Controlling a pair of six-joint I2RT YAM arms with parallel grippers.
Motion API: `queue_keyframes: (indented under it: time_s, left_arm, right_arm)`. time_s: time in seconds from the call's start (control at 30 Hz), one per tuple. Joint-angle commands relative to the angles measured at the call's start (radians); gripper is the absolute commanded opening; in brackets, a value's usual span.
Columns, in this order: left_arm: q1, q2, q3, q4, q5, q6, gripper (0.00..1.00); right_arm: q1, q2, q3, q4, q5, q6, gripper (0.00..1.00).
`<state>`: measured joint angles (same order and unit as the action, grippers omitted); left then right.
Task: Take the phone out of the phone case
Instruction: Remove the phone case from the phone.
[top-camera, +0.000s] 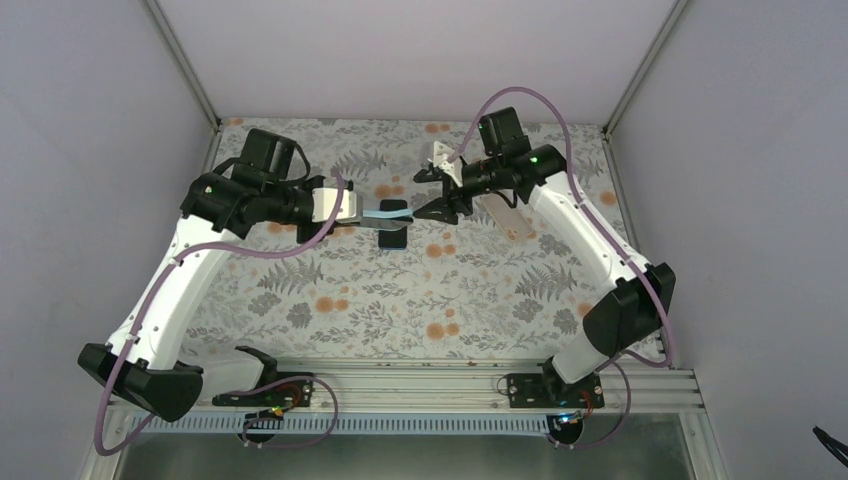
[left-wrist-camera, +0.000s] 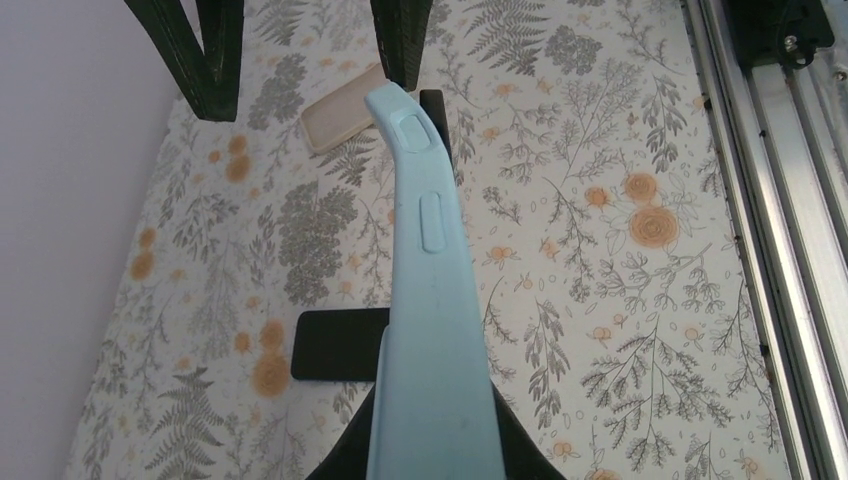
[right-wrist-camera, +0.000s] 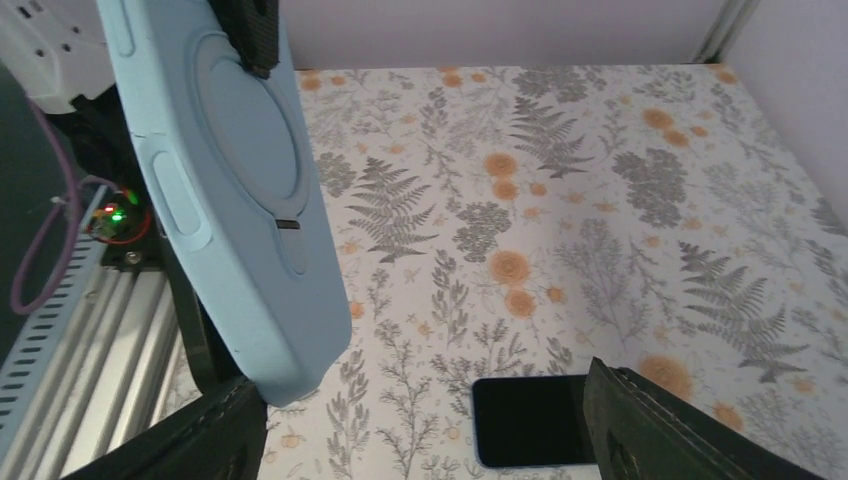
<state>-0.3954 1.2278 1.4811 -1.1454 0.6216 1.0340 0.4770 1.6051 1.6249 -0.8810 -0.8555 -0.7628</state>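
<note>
My left gripper (top-camera: 362, 214) is shut on one end of a pale light-blue phone-sized shell (top-camera: 380, 213) and holds it level above the table. In the left wrist view the shell (left-wrist-camera: 435, 300) shows edge-on with raised side buttons and bends near its far tip. In the right wrist view its back (right-wrist-camera: 240, 200) bears a round ring; its inside is hidden. A black phone with a blue rim (top-camera: 393, 238) lies flat below it, also in both wrist views (left-wrist-camera: 335, 343) (right-wrist-camera: 530, 420). My right gripper (top-camera: 432, 192) is open and empty, one finger (right-wrist-camera: 200, 435) by the shell's tip.
A thin beige-pink phone case (top-camera: 507, 217) lies flat on the flowered cloth under my right arm, far in the left wrist view (left-wrist-camera: 340, 118). Aluminium rails (top-camera: 450, 375) run along the near edge. Walls close in the back and sides.
</note>
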Motion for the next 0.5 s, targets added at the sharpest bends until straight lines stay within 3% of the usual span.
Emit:
queue_keyframes:
  time_s: [0.0, 0.17, 0.47]
  left_arm:
    - [-0.025, -0.024, 0.039, -0.037, 0.258, 0.042, 0.02]
    - [-0.025, 0.022, 0.089, -0.09, 0.441, 0.069, 0.02]
    - [-0.016, 0.071, 0.179, -0.1, 0.509, 0.083, 0.02]
  right_arm:
    - [0.004, -0.034, -0.065, 0.298, 0.244, 0.121, 0.81]
    - [0.037, -0.025, -0.043, 0.399, 0.373, 0.189, 0.8]
    - [0.174, 0.017, 0.015, 0.303, 0.22, 0.159, 0.82]
